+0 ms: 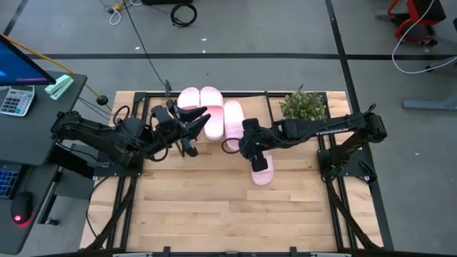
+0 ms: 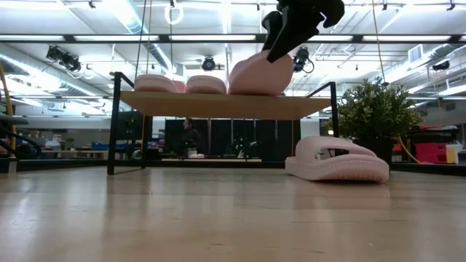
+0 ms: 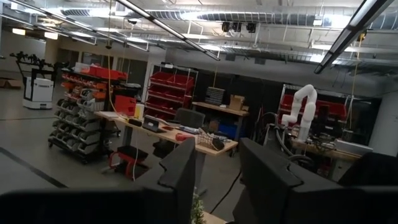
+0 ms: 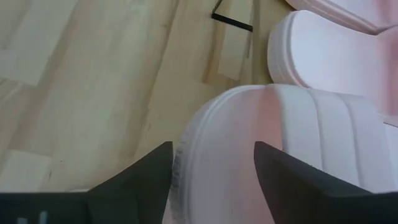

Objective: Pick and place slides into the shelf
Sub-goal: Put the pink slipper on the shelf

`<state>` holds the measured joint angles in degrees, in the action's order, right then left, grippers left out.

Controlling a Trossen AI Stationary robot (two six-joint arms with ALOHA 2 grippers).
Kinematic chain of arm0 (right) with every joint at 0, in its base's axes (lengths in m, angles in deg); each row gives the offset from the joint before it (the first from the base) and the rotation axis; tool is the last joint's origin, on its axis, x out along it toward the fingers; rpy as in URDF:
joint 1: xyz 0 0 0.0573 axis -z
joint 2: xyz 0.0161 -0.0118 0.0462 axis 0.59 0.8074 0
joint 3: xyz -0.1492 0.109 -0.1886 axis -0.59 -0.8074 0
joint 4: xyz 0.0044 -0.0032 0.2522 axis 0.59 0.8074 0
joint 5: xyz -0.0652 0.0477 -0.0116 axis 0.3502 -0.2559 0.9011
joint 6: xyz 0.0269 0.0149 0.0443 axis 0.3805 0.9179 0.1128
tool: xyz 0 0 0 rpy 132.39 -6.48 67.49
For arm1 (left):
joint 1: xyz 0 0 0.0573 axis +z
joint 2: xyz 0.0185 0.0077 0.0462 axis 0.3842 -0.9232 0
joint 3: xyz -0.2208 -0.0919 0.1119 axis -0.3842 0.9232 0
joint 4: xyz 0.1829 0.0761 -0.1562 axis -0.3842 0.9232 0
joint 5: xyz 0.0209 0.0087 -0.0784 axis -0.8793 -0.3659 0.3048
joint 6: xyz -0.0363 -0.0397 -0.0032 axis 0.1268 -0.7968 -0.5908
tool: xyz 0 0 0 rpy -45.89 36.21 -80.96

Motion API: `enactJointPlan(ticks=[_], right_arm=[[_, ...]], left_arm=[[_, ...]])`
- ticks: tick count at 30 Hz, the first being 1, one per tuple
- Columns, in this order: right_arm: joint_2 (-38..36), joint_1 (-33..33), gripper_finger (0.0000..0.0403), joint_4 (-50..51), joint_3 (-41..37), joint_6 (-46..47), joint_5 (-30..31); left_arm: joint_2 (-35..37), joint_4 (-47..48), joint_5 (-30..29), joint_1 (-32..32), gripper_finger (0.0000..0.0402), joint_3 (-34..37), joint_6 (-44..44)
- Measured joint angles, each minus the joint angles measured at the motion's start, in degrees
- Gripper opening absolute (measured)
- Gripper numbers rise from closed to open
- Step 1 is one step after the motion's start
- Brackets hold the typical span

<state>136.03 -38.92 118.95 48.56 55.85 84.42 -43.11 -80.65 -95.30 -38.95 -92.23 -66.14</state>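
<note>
Wooden tabletop (image 1: 214, 214) carries the shelf (image 2: 218, 105) at its far edge, with a potted plant (image 1: 303, 105) beside it on my right. Three pink slides lie on the shelf's top board: two side by side (image 1: 200, 100) and a third (image 1: 233, 118) just beside them toward my right arm, their long axes running front to back across the board. My right gripper (image 1: 251, 146) stands at the near end of that third slide, fingers part open at its toe, one outside the side edge and the other over the footbed; from the right wrist view I judge the slide rests on the board rather than in my grip. The fourth slide (image 1: 262, 171) lies on the tabletop just beneath and in front of my right gripper, long axis again front to back, strap up in the low view (image 2: 338, 160). My left gripper (image 1: 187, 132) hovers before the shelf, partly open and empty, farther from that slide. Right arm is nearer.
</note>
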Motion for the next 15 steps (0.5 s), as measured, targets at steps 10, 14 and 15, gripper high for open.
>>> enactJointPlan(ticks=[10, 14, 15], right_arm=[[0.0, 0.3, 0.0256, 0.0, 0.0, 0.0, 0.1], [0.0, 0.3, 0.0254, 0.0, 0.0, 0.1, 2.4], [0.0, 0.3, 0.0254, 0.0, 0.0, 0.1, 3.0]], left_arm=[[0.0, 0.1, 0.0, 0.0, 0.0129, 0.0, 0.0], [0.0, 0.2, 0.0, 0.0, 0.0132, 0.0, 0.0], [0.0, 0.2, 0.0, 0.0, 0.0134, 0.0, 0.0]])
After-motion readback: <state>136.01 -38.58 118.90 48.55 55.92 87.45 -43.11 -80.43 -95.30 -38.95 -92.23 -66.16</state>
